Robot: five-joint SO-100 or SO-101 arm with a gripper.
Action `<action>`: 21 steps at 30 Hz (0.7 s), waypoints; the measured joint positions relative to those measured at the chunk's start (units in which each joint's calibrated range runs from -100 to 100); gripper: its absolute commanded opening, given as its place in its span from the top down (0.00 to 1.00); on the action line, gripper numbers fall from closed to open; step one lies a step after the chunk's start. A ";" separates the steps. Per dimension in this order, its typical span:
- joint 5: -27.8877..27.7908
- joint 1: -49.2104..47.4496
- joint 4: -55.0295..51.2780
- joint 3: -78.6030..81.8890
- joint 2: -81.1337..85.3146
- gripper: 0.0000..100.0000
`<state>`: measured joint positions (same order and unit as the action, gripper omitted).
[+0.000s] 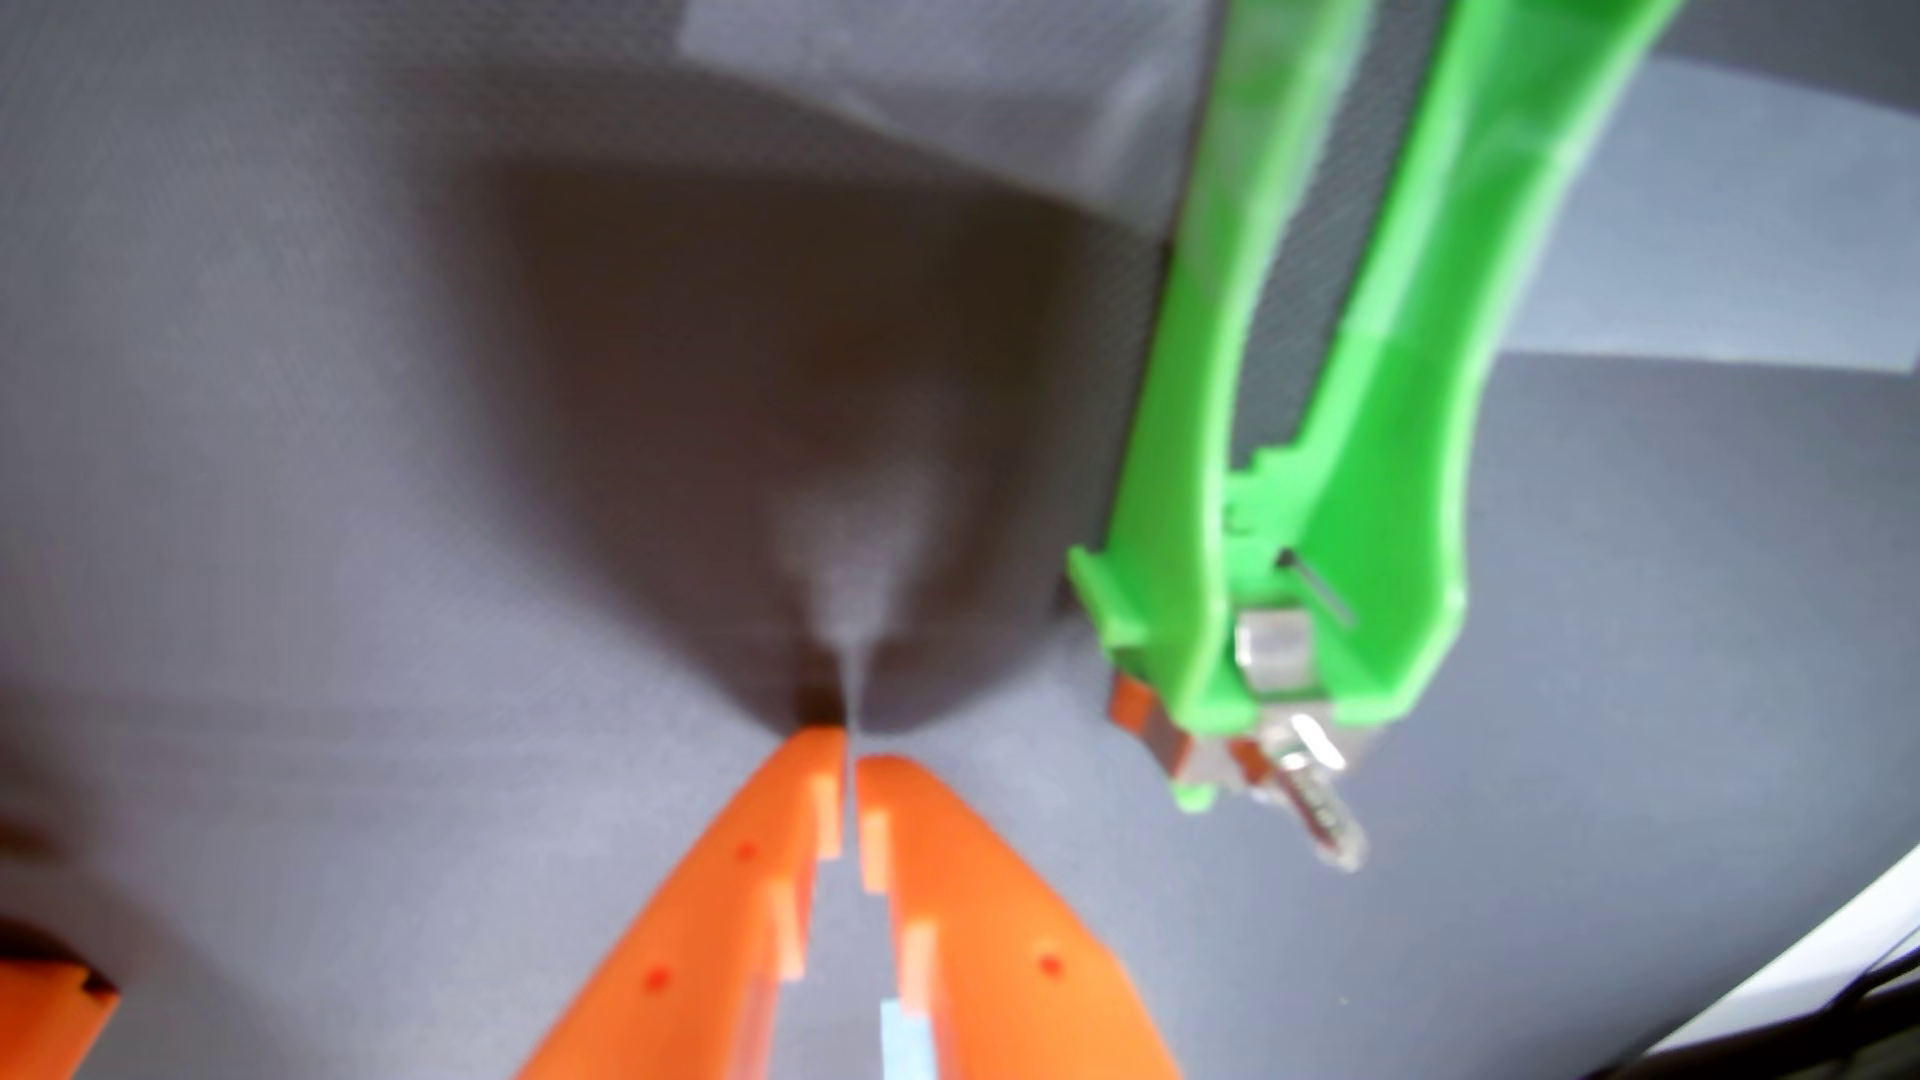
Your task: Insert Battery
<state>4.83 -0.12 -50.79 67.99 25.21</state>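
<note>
In the wrist view my orange gripper rises from the bottom edge with its two fingertips nearly touching, shut on nothing, just above a dark grey mat. To its right lies a green plastic battery holder, a long open channel running from the top right down to a metal contact clip and a small spring or screw at its near end. The channel looks empty. No battery shows in this view. The picture is blurred.
An orange arm part sits at the bottom left corner. The mat's edge and a white surface with dark cables show at the bottom right. Pale patches lie on the mat at the upper right.
</note>
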 measured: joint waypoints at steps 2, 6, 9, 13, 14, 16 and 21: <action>0.00 0.00 0.00 0.00 0.00 0.98; 0.00 0.00 0.00 0.00 0.00 0.98; -0.05 -0.08 0.00 0.00 0.00 0.98; -3.37 -1.47 -0.17 -0.72 0.67 0.98; -4.19 -1.39 -0.75 -1.90 0.67 0.98; -5.01 -0.90 -3.77 -5.42 0.67 0.98; -5.21 -0.41 -14.06 -16.46 0.67 0.98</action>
<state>-0.38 -0.53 -64.85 51.54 25.87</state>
